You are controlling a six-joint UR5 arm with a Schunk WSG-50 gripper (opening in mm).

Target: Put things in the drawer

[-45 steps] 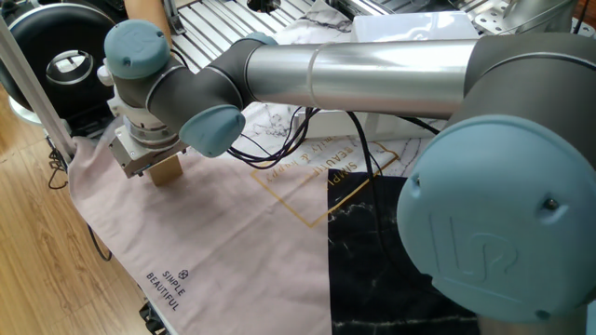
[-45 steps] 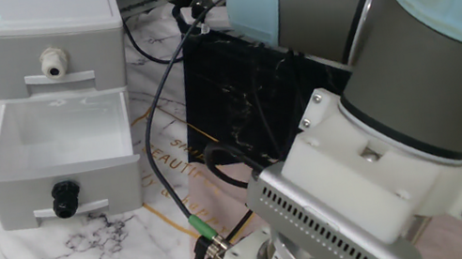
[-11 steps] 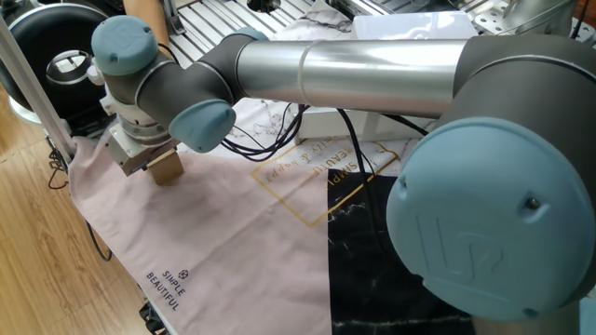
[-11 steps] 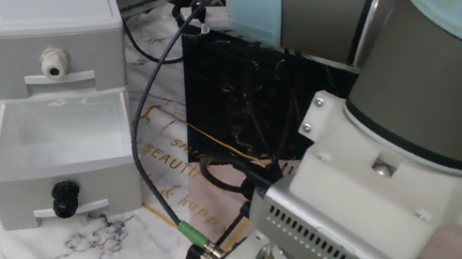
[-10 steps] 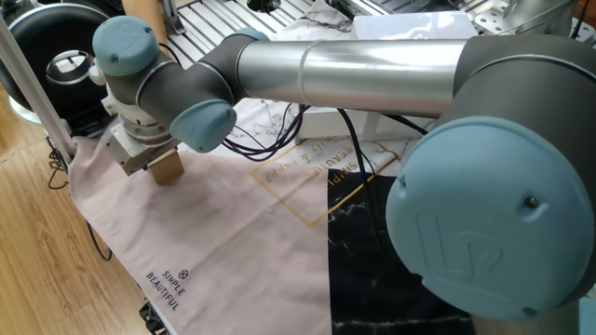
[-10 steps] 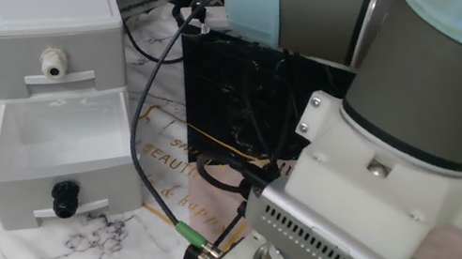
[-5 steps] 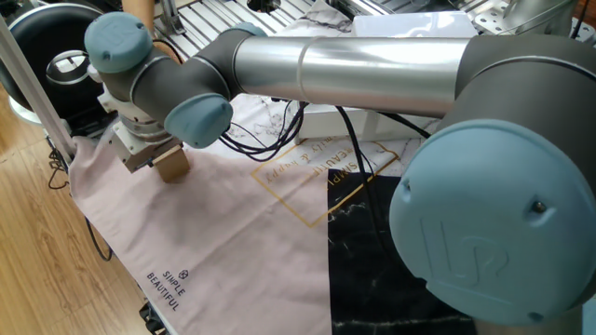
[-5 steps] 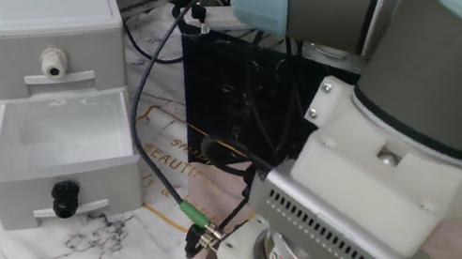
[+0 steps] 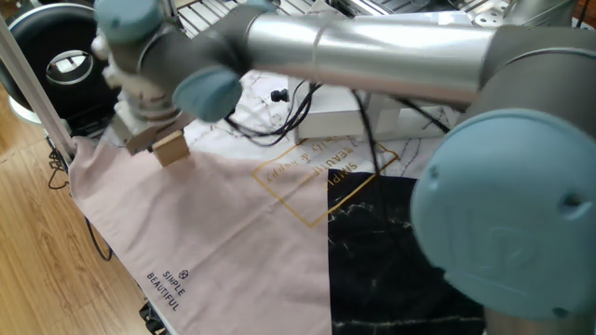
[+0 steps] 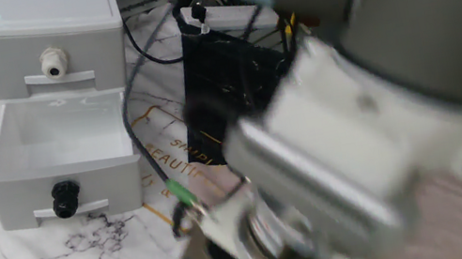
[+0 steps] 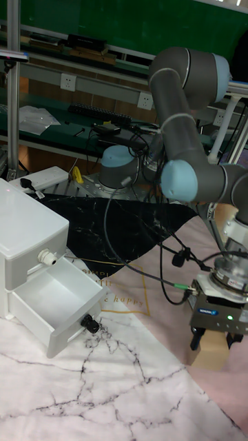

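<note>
pincer (image 9: 160, 144) clamped on block (image 9: 171, 148) | we lift it, still low | release inside open drawer (image 10: 60, 131)

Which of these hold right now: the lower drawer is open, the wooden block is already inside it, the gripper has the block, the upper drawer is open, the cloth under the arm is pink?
1. The lower drawer is pulled open. True.
2. The wooden block is inside the drawer. False: the drawer looks empty; the block is at the gripper, over the pink cloth.
3. The gripper holds the block. True, as far as the blurred view shows.
4. The upper drawer is open. False: it sits flush and shut.
5. The cloth under the arm is pink. True.
</note>
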